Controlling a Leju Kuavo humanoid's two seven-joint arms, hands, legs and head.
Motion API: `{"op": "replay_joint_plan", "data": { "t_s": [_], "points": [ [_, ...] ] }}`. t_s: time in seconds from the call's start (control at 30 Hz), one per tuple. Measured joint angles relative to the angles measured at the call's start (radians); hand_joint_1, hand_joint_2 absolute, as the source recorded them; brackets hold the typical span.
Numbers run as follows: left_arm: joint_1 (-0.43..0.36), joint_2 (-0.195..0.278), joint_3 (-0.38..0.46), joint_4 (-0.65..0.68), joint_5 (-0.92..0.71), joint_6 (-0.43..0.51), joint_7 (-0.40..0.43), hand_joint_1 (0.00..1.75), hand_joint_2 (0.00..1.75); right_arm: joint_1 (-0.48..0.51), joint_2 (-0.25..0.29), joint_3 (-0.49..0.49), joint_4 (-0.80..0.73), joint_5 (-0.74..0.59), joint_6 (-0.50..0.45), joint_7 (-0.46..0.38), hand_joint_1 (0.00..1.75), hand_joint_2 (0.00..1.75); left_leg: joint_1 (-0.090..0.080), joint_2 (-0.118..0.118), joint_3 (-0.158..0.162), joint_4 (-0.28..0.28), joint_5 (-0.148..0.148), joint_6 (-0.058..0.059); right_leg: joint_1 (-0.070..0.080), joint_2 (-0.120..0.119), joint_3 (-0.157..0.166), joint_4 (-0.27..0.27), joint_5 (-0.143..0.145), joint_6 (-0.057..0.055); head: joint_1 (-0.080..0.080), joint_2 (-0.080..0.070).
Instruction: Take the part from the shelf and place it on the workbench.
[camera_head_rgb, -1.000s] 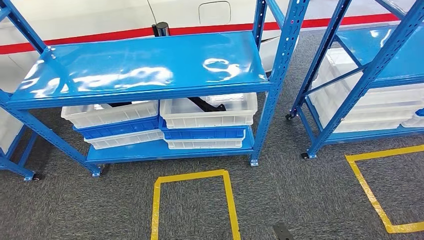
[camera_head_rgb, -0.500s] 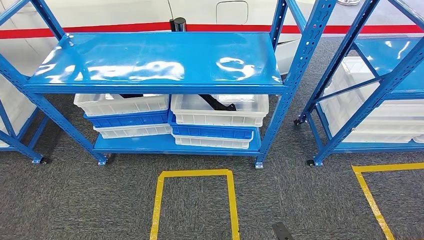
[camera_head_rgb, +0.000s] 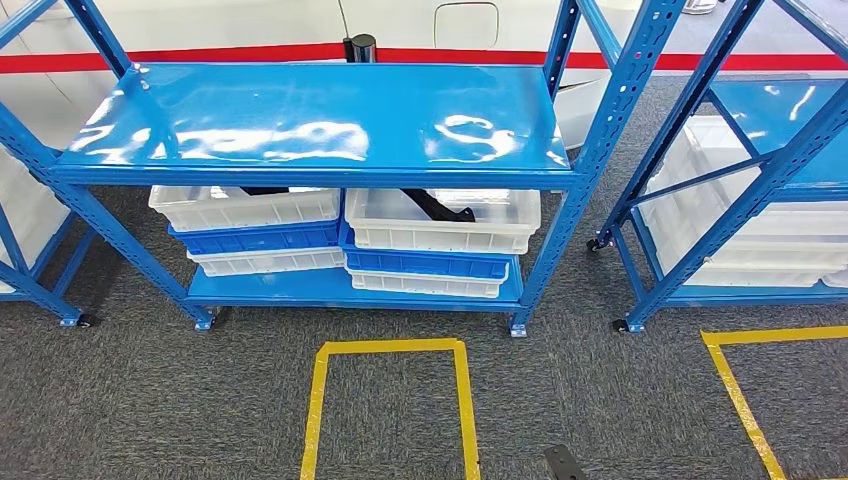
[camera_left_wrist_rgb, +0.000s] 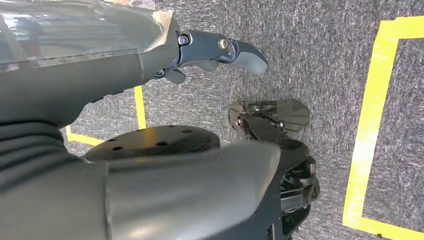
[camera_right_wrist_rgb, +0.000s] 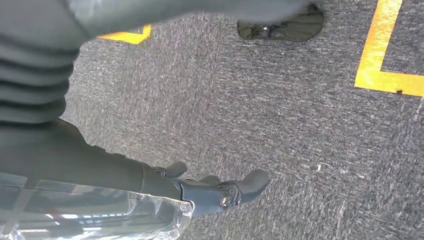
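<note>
A black part (camera_head_rgb: 436, 207) lies in the upper white bin (camera_head_rgb: 445, 222) on the right of the blue shelf's (camera_head_rgb: 320, 120) lower level. Another dark part (camera_head_rgb: 265, 190) shows in the left white bin (camera_head_rgb: 245, 208), mostly hidden under the upper shelf board. Both bins sit on stacked blue and white bins. My left hand (camera_left_wrist_rgb: 220, 50) hangs over the grey carpet, fingers stretched out, holding nothing. My right hand (camera_right_wrist_rgb: 220, 192) hangs the same way over the carpet, with nothing in it.
A second blue shelf (camera_head_rgb: 740, 150) with white bins (camera_head_rgb: 745, 245) stands to the right. Yellow tape squares (camera_head_rgb: 390, 410) mark the carpet in front of each shelf. Behind the shelves is a white car body with a red stripe (camera_head_rgb: 250, 52).
The whole picture has shifted: my view has turned, so the shelf now sits squarer and further right in the frame. The bins and parts have not moved.
</note>
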Motion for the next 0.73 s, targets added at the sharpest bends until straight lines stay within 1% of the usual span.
{"op": "replay_joint_plan", "data": {
  "t_s": [0.07, 0.1, 0.2, 0.23, 0.7, 0.73],
  "points": [
    [0.006, -0.001, 0.023, -0.003, -0.019, -0.012, 0.005, 0.00, 1.75, 0.006, 0.000, 0.002, -0.004, -0.017, 0.008, -0.005, 0.00, 1.75, 0.000, 0.000, 0.000, 0.000, 0.000, 0.000, 0.000, 0.000, 0.000, 0.000, 0.000, 0.000, 0.000, 0.000],
    [0.009, -0.002, 0.040, -0.005, -0.037, -0.021, 0.010, 0.00, 1.31, 0.010, 0.000, 0.004, -0.008, -0.028, 0.011, -0.007, 0.00, 1.75, 0.000, 0.000, 0.000, 0.000, 0.000, 0.000, 0.000, 0.000, 0.000, 0.000, 0.000, 0.000, 0.000, 0.000],
    [0.020, -0.004, 0.094, -0.015, -0.099, -0.052, 0.030, 0.00, 0.00, 0.023, 0.000, 0.015, -0.022, -0.067, 0.020, -0.014, 0.00, 0.44, 0.001, 0.000, 0.000, 0.000, 0.000, 0.000, 0.000, 0.000, 0.000, 0.000, 0.000, 0.000, 0.000, 0.000],
    [0.024, -0.005, 0.113, -0.020, -0.121, -0.062, 0.037, 0.00, 0.00, 0.027, 0.000, 0.019, -0.027, -0.081, 0.023, -0.016, 0.00, 0.00, 0.001, 0.000, 0.000, 0.000, 0.000, 0.000, 0.000, 0.000, 0.000, 0.000, 0.000, 0.000, 0.000, 0.000],
    [0.086, -0.020, 0.427, -0.098, -0.431, -0.206, 0.137, 0.00, 0.00, 0.092, 0.000, 0.092, -0.123, -0.270, 0.066, -0.052, 0.00, 0.00, 0.002, 0.000, 0.000, 0.000, 0.000, 0.000, 0.001, 0.000, 0.000, 0.000, 0.000, 0.000, 0.000, 0.000],
    [0.088, -0.020, 0.439, -0.101, -0.443, -0.211, 0.140, 0.00, 0.00, 0.094, 0.000, 0.095, -0.127, -0.277, 0.068, -0.053, 0.00, 0.00, 0.002, 0.000, 0.000, 0.000, 0.000, 0.000, 0.001, 0.000, 0.000, 0.000, 0.000, 0.000, 0.000, 0.000]
  ]
}}
